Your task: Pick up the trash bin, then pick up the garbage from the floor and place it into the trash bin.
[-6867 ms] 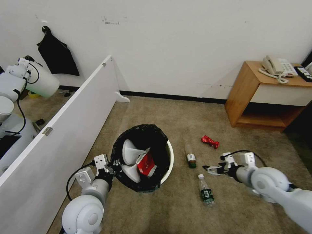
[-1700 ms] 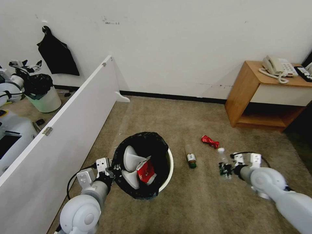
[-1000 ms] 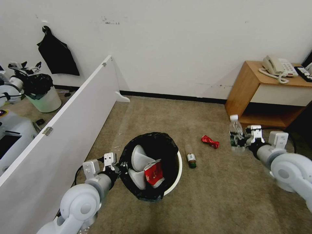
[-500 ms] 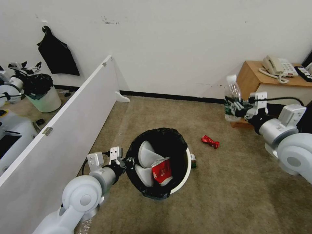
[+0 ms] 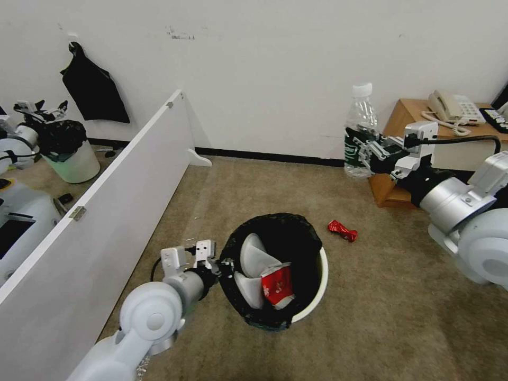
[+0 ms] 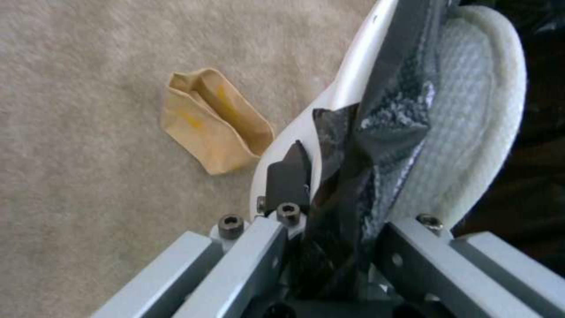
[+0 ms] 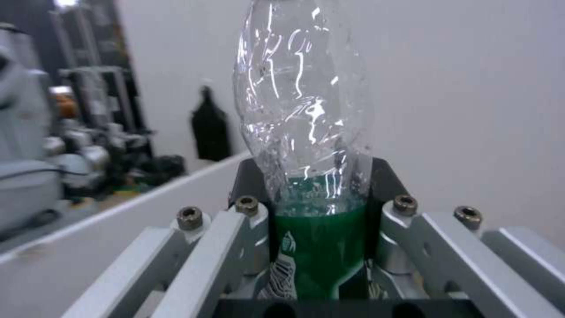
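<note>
Gripping bottle; left fingers pinching bin

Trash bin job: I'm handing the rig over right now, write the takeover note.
Left gripper: shut on the trash bin rim and black liner, bin held tilted.
Right gripper: shut on the clear bottle at its green label, upright, raised near the wooden side table, not yet over the bin.
Done: two white slippers and a red-white paper cup are inside.
Left: drop in the bottle; crushed red wrapper on the carpet; tan paper bag beside the bin.
</note>
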